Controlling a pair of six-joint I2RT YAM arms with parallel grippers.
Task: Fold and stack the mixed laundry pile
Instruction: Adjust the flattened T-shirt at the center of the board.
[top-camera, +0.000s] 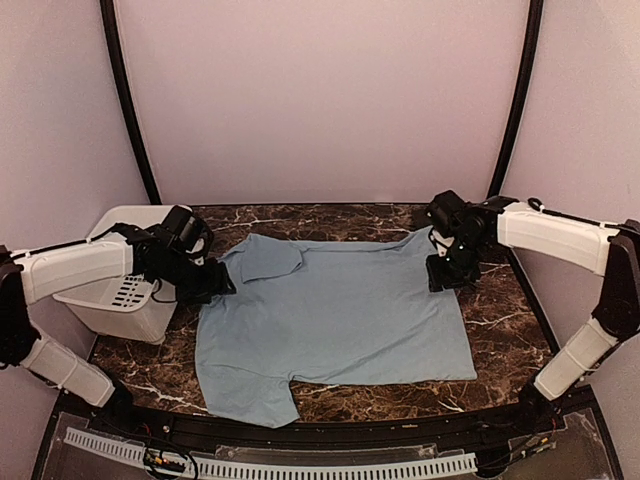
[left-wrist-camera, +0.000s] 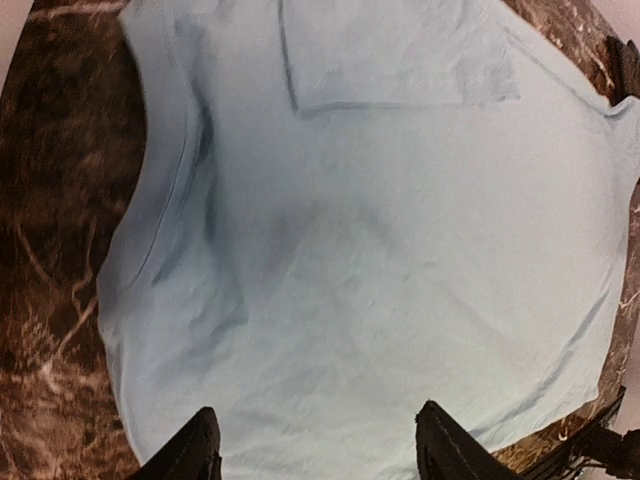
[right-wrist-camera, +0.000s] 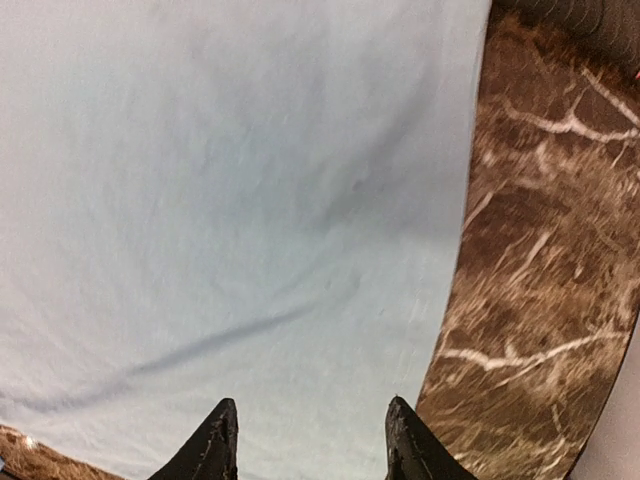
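Lying flat on the table, the T-shirt covers most of the middle. Its hem faces the right arm and both sleeves are at the left end. The far sleeve is turned in over the body, and the near sleeve sticks out toward the front edge. No black shirt shows in any view. A bin stands off the left end, just behind the left arm.

The left gripper sits at the shirt's left edge, below the turned-in sleeve. Its fingers are spread with only cloth beneath them and nothing pinched. The right gripper is low over the far right corner. Its fingers are also parted above the fabric, close to the hem edge.

The cloth looks thin, light and limp. It will likely drape and sag from any single hold, and it may drag or wrinkle across the stone rather than slide as a sheet. The hemmed edges and seams should give the firmest grip: the far hem corner for the right arm and the shoulder seam for the left. Pinching both at once and lifting together ought to keep the fold line straight. A shallow pinch risks catching only the top layer where the sleeve overlaps.
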